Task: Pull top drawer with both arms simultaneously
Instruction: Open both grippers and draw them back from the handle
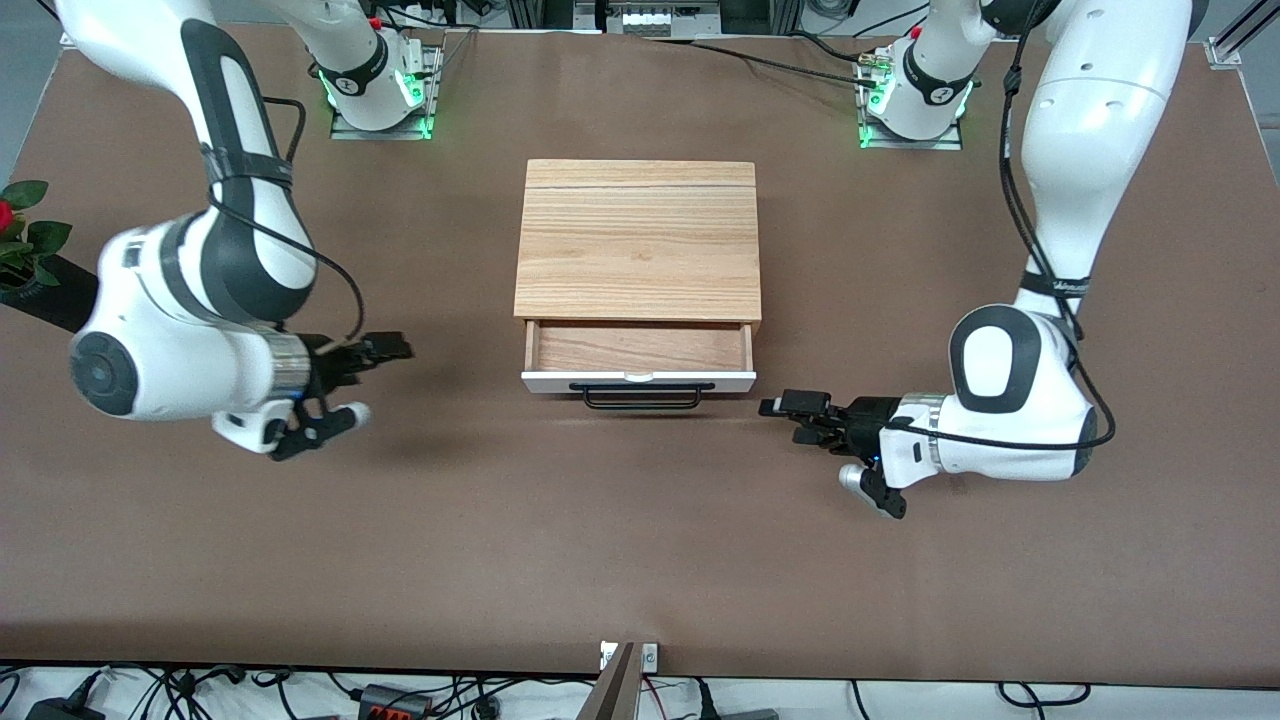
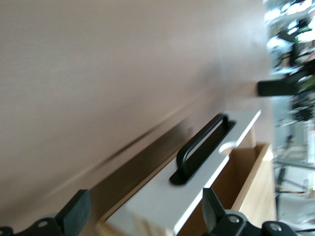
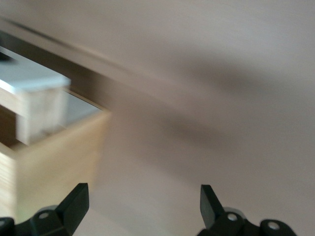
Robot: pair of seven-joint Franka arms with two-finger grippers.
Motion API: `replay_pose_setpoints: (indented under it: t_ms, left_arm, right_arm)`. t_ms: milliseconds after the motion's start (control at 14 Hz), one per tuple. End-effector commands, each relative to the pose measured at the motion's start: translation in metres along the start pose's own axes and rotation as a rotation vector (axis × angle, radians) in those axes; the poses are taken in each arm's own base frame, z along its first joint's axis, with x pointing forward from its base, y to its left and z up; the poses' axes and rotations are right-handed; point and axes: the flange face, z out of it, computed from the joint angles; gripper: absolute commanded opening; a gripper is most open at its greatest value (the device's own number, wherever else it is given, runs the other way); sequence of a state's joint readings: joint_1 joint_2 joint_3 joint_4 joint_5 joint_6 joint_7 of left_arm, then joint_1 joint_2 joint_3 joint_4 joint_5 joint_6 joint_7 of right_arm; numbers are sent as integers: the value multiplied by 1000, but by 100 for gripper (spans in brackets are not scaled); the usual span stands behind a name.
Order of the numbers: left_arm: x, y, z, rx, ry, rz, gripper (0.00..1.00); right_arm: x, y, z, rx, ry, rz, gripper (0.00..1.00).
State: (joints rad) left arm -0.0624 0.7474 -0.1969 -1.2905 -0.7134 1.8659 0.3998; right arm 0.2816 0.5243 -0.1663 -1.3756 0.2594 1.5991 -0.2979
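Observation:
The wooden cabinet (image 1: 638, 240) stands mid-table. Its top drawer (image 1: 640, 380) is pulled partly out, showing the light wood bottom, white front panel and black bar handle (image 1: 640, 397). My left gripper (image 1: 790, 408) is open and empty, raised beside the drawer front toward the left arm's end of the table, not touching it. In the left wrist view the open gripper (image 2: 144, 212) faces the white front (image 2: 162, 196) and handle (image 2: 204, 147). My right gripper (image 1: 390, 352) is open and empty, off the drawer's other end. The right wrist view shows the open gripper (image 3: 142, 202) and the drawer's corner (image 3: 34, 81).
A potted plant with a red flower (image 1: 22, 240) stands at the table edge by the right arm's end. A small bracket (image 1: 630, 655) sits at the table edge nearest the front camera. Cables lie off that edge.

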Motion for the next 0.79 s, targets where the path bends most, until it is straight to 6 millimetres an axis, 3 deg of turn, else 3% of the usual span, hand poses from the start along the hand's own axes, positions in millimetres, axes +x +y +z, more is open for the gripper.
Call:
replay_pose_setpoints:
  t_ms: [0,214,429,500,643,714]
  left_arm:
    - [-16,22,-28,93,-83,-15,100]
    - [-31,51,-58,228,-150,-65,100]
    - [-44,67,-74,258,-192,-119,100]
    - [-47,70,-81,307,-196,-120,100]
    - [-52,73,-93,391,-211,-113,100]
    - [-56,67,-102,399,-224,-127,100]
  right_arm:
    - [-40,4,-53,-191,-34,6,100]
    - [-71,6,-98,-275,-50,15,100]
    - [-101,17,-177,-331,25,77,100]
    - [-109,25,-194,-346,55,102,100]
    - [-110,32,-211,-374,121,124,100]
    - [-110,37,-210,-373,121,125,100]
